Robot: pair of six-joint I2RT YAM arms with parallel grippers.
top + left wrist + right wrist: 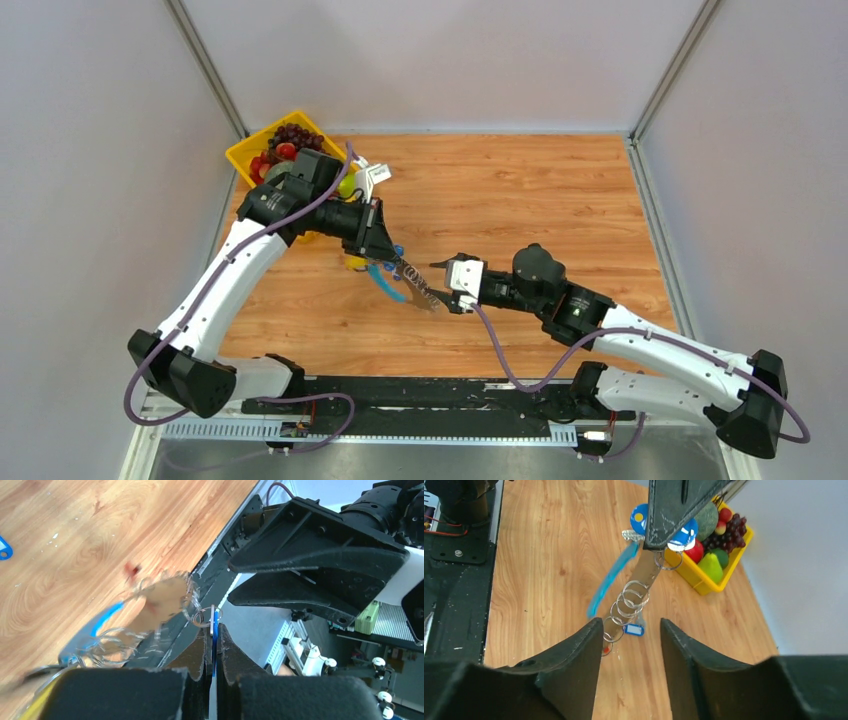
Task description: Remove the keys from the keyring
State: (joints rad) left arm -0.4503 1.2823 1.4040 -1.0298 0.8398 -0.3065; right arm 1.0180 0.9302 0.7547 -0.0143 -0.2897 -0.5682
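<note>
My left gripper (391, 254) is shut on a blue-headed key (215, 635) joined by a small ring to the keyring. The keyring's silvery chain (420, 286) hangs slanting from it towards the right gripper, and its light-blue band (384, 284) droops beside it. In the right wrist view the chain (629, 600) runs from the left gripper (676, 510) down towards my fingers, with a small red piece (606, 650) at its low end. More blue key heads (640, 517) hang by the left gripper. My right gripper (439, 284) is open, its fingers empty, the chain's end just off one fingertip.
A blue tag (634, 630) lies loose on the wooden table (540, 190); it also shows in the left wrist view (4, 547). A yellow basket (243, 152) of fruit stands at the back left, just behind the left arm.
</note>
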